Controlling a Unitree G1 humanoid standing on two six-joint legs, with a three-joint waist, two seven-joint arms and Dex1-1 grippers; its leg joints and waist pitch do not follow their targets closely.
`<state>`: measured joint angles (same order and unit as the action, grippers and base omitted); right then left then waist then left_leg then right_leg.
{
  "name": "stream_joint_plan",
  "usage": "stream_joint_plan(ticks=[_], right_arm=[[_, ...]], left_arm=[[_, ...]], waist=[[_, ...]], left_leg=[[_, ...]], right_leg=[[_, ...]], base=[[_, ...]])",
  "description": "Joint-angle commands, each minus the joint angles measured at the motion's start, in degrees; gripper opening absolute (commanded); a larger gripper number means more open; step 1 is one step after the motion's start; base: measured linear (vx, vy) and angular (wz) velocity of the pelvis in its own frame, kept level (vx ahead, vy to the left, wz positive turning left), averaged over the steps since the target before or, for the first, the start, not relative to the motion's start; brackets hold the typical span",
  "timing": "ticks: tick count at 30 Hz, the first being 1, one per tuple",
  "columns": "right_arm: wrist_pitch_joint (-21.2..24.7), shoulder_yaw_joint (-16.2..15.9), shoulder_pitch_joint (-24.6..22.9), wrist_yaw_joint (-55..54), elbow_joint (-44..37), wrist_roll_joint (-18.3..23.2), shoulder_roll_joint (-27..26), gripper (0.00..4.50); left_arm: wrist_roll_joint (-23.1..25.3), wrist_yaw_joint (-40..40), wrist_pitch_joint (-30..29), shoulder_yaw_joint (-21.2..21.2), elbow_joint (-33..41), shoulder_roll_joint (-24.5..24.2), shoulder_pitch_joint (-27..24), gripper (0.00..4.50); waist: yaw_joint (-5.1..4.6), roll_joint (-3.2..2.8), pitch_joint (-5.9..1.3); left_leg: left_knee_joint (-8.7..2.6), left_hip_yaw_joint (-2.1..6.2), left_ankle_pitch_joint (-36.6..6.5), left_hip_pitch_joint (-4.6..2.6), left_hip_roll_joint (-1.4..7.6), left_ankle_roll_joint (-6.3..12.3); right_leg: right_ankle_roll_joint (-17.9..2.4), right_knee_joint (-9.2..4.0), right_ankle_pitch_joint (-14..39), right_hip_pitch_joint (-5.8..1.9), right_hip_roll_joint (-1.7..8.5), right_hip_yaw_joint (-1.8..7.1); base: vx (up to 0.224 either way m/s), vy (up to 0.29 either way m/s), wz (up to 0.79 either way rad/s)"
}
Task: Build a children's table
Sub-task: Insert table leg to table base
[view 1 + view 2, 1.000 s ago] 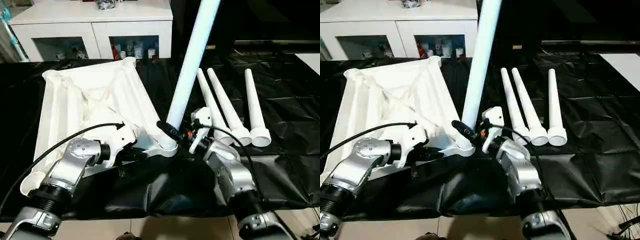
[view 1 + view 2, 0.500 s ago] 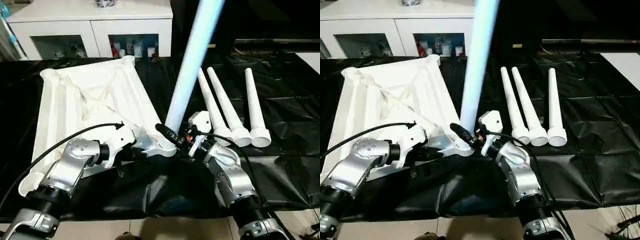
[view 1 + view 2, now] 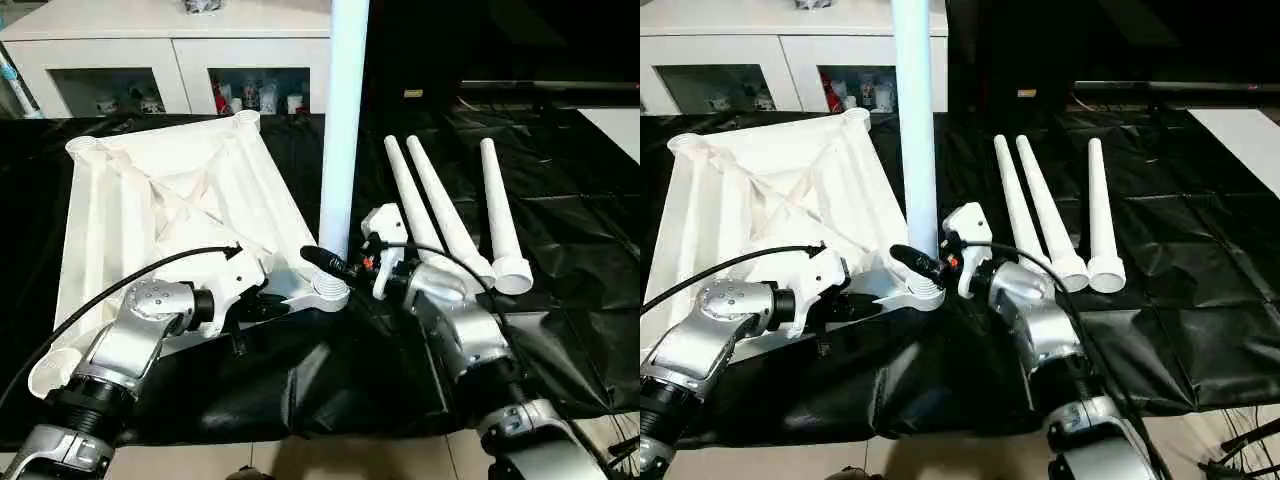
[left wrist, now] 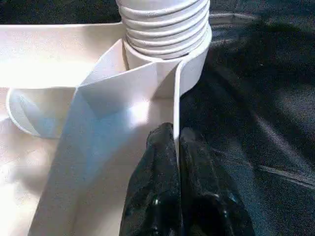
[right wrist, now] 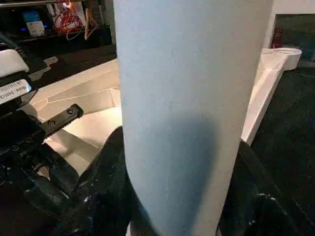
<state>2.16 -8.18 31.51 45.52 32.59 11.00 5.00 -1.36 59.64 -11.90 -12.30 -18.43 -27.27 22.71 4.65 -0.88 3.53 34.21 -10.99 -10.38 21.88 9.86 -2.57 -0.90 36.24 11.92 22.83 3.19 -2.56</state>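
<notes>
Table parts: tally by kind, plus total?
Top: 1
Leg standing in the top's corner socket, right gripper shut on it: 1
Legs lying loose on the black sheet: 3
Total: 5 parts

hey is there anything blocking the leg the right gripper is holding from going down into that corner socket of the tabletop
Nothing visible blocks it. The leg stands upright with its ribbed end already in the corner socket of the tabletop, the right gripper clamped around it.
</notes>
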Motion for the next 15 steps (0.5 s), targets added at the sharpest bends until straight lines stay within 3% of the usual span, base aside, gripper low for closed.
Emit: stream_joint_plan(ticks=[1, 2, 12, 15], right_arm=[[3.8, -1.9, -1.6, 0.7, 5.0, -1.9, 0.3, 1.85], [3.6, -1.9, -1.5, 0.7, 5.1, -1.9, 0.3, 1.85], [4.5, 0.0, -2.8, 0.5, 3.3, -0.2, 0.7, 1.85], [4.7, 1.0, -2.8, 0.5, 3.3, 0.7, 0.7, 1.85]], left_arm=[[-0.5, 0.1, 0.6, -0.6, 0.8, 0.3, 0.8, 0.0], [-0.1, 0.1, 0.7, -0.8, 0.5, 0.2, 0.9, 0.0], [2.5, 0.4, -0.7, -4.0, -2.9, 1.3, 3.0, 0.0], [2.7, 1.2, -1.3, -4.6, -3.5, 0.9, 3.7, 0.0]], waist=[[0.09, 0.0, -3.16], [0.15, -0.52, -3.47], [0.3, -0.63, -3.57], [0.24, -1.32, -3.19]], left_leg=[[-4.87, 1.96, -14.2, -1.1, 3.79, 0.62], [-4.74, 2.0, -14.2, -1.22, 3.78, 0.42], [-4.95, 1.98, -17.0, -1.6, 3.78, -1.05], [-5.27, 2.28, -22.0, -2.2, 3.85, -2.43]], right_leg=[[-10.9, -5.31, 15.7, -1.74, 5.63, 3.27], [-11.0, -5.2, 15.3, -1.83, 5.65, 3.28], [-11.2, -5.38, 14.4, -1.78, 5.43, 3.24], [-10.9, -5.87, 19.4, -1.52, 5.61, 3.24]], base=[[0.0, 0.0, 0.0], [0.0, 0.0, 0.0], [0.0, 0.0, 0.0], [0.0, 0.0, 0.0]])
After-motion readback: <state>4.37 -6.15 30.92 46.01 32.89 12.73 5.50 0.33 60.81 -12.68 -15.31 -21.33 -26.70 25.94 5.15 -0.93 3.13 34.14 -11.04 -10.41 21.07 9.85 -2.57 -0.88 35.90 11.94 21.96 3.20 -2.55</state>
